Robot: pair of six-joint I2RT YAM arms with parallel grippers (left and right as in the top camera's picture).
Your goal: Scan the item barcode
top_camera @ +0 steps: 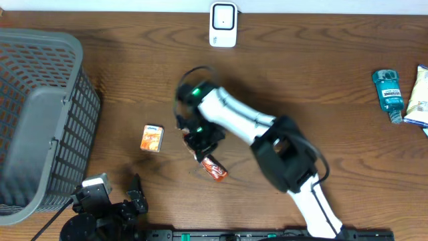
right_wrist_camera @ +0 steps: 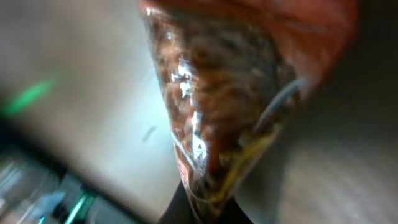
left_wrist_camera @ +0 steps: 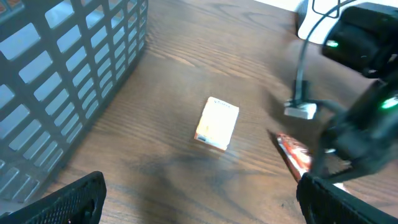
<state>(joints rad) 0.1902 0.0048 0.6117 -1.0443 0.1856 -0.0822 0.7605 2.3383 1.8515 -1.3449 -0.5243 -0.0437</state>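
My right gripper (top_camera: 200,143) is shut on a red crinkly snack packet (top_camera: 215,168) near the middle of the table. In the right wrist view the packet (right_wrist_camera: 224,106) fills the frame, its lower end pinched between my dark fingertips (right_wrist_camera: 186,210). A white scanner (top_camera: 223,25) stands at the table's far edge. The left gripper (top_camera: 134,201) sits at the near left, open and holding nothing. In its own view its fingers (left_wrist_camera: 74,200) stand far apart over bare wood, and the packet (left_wrist_camera: 292,154) lies to their right under the right arm (left_wrist_camera: 364,124).
A grey slatted basket (top_camera: 37,114) fills the left side. A small orange box (top_camera: 152,138) lies between basket and packet, also shown as the orange box (left_wrist_camera: 217,123). A blue bottle (top_camera: 388,92) and a pale bag (top_camera: 418,97) lie at the far right.
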